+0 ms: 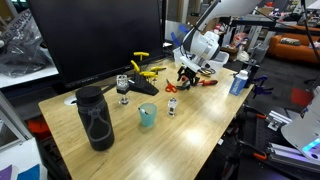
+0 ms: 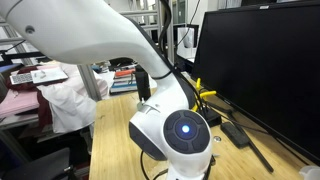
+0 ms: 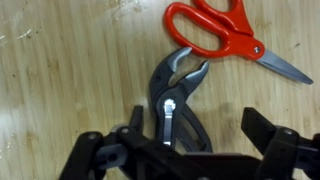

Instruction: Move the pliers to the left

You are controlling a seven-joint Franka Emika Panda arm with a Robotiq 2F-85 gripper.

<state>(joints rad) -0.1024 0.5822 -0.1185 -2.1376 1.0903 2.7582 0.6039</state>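
In the wrist view the pliers (image 3: 178,82) lie flat on the wooden table. Their dark metal head points up in the picture with the jaws slightly apart. Their handles run under my gripper body and are hidden. My gripper (image 3: 200,122) is open and hovers low over the pliers. One finger is left of the pliers' body and the other is well off to the right, and neither touches them. In an exterior view the gripper (image 1: 188,74) hangs just above the table's far side, and the pliers are partly hidden beneath it.
Orange-handled scissors (image 3: 222,30) lie just beyond the pliers' head. On the table (image 1: 200,125) stand a black bottle (image 1: 95,118), a teal cup (image 1: 147,115), a glass (image 1: 123,88) and a blue can (image 1: 238,82). Yellow-handled tools (image 1: 145,70) lie in front of a monitor (image 1: 95,35).
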